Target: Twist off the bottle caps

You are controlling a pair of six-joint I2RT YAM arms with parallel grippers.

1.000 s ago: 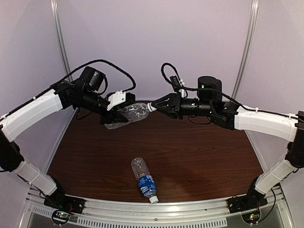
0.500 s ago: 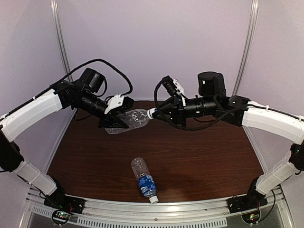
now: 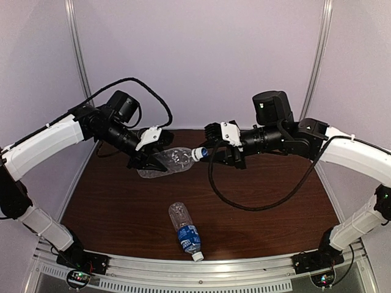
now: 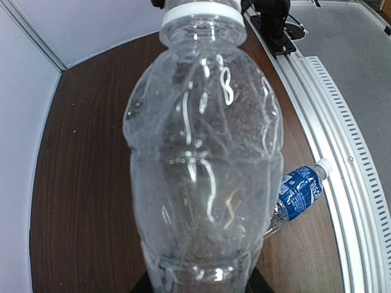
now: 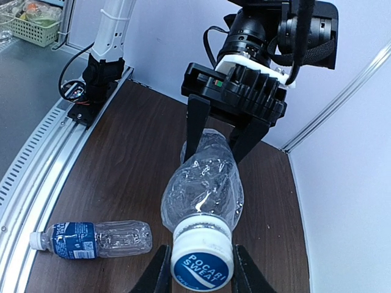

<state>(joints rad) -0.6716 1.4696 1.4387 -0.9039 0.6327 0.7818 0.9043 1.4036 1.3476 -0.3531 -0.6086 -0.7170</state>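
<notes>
My left gripper (image 3: 153, 162) is shut on the base of the unlabelled clear bottle (image 3: 172, 160) and holds it level above the table's far half. The bottle fills the left wrist view (image 4: 201, 159). Its white cap (image 3: 198, 152), with a blue printed top (image 5: 201, 262), sits between the fingers (image 5: 157, 271) of my right gripper (image 3: 208, 152), which is closed round it. The blue-labelled bottle (image 3: 186, 230) lies on the table near the front edge, with its white cap (image 3: 197, 257) on. It also shows in the left wrist view (image 4: 299, 192) and the right wrist view (image 5: 91, 239).
A black cable loop (image 3: 244, 204) hangs from my right arm over the brown table (image 3: 275, 201). An aluminium rail (image 3: 195, 268) runs along the near edge. Pale walls close the back and both sides. A green basket (image 5: 33, 24) stands off the table.
My right wrist has rolled round while its gripper stayed at the cap, and its cable now hangs low. Both grippers and the bottle have sunk a little toward the table.
</notes>
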